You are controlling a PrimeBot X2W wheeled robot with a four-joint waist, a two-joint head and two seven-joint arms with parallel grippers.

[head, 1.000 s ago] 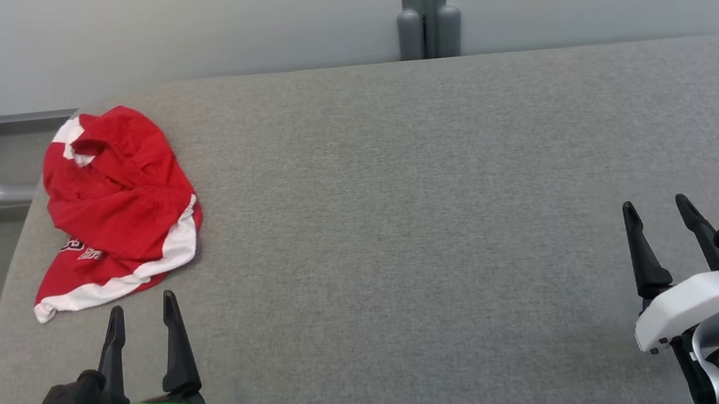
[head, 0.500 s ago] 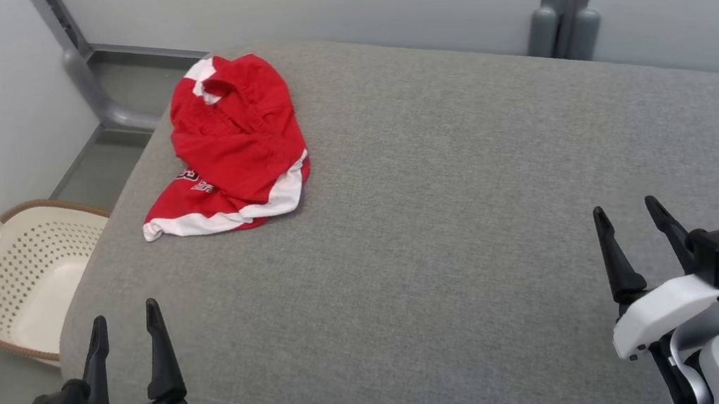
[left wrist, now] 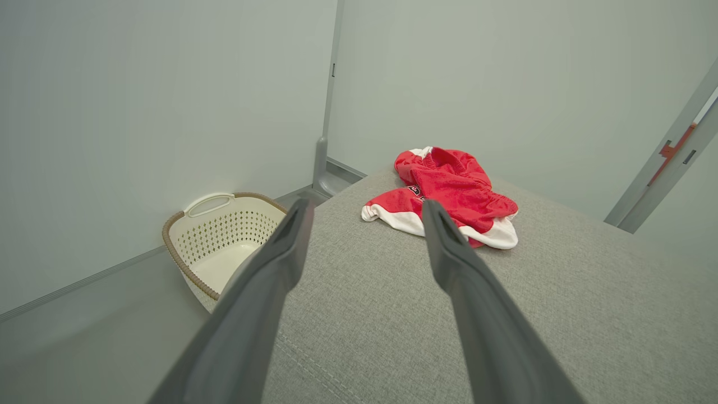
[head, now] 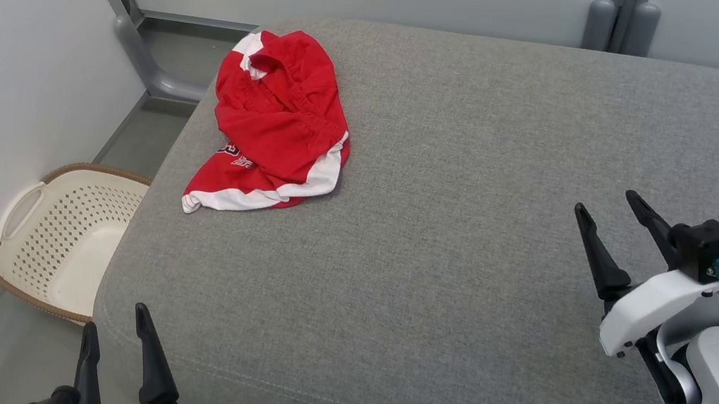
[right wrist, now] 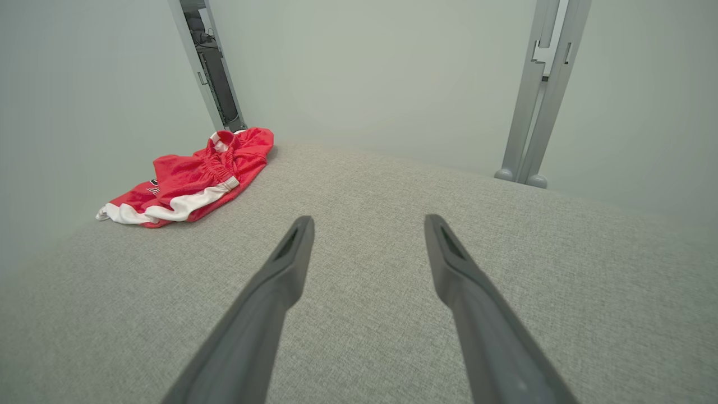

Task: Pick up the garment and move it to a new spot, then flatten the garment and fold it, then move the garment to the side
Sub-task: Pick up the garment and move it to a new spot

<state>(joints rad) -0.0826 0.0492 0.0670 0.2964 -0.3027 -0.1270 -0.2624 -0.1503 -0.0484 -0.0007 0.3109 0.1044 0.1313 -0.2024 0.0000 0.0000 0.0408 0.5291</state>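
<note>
You have one grey cushion (head: 475,213). Your head and left wrist views add one cream basket (head: 68,218) on the floor beside it. One red-and-white garment (head: 284,127) lies crumpled at the cushion's far left corner. Two hands, left hand (head: 115,318) and right hand (head: 605,201), hover spread wide and empty, well apart from the garment.

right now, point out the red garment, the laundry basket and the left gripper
red garment (head: 283,121), head view, bunched red middle
laundry basket (head: 66,221), head view, perforated inner wall
left gripper (head: 114,317), head view, midway between its open fingertips
</note>
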